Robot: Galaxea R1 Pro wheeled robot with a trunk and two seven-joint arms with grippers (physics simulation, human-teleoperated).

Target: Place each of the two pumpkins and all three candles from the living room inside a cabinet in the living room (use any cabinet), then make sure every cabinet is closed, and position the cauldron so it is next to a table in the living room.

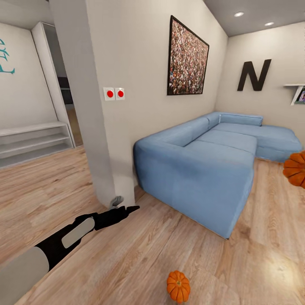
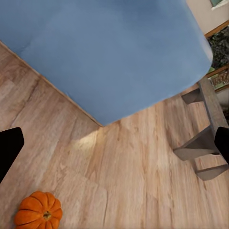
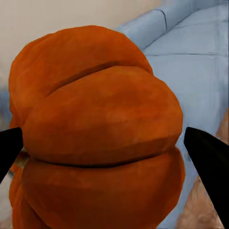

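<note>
One pumpkin (image 3: 98,138) sits clamped between the right gripper (image 3: 107,148) fingers, seen at the head view's right edge. Second pumpkin (image 1: 178,286) lies on the floor (image 1: 127,262), bottom centre. Left gripper (image 2: 114,145) spread wide, empty. By the look of it, nothing is stowed yet; candles, cabinet and cauldron all remain.

Sofa (image 1: 212,165) stands on the floor (image 1: 127,258) against the wall, right of a pillar (image 1: 101,127). One pumpkin (image 1: 178,286) lies on the floor in front of the sofa, near the left tool (image 1: 129,209). A second pumpkin (image 3: 95,138) sits between the right tool's fingers (image 3: 205,157), at the head view's right edge. Shelving (image 1: 34,142) stands left of the pillar.
</note>
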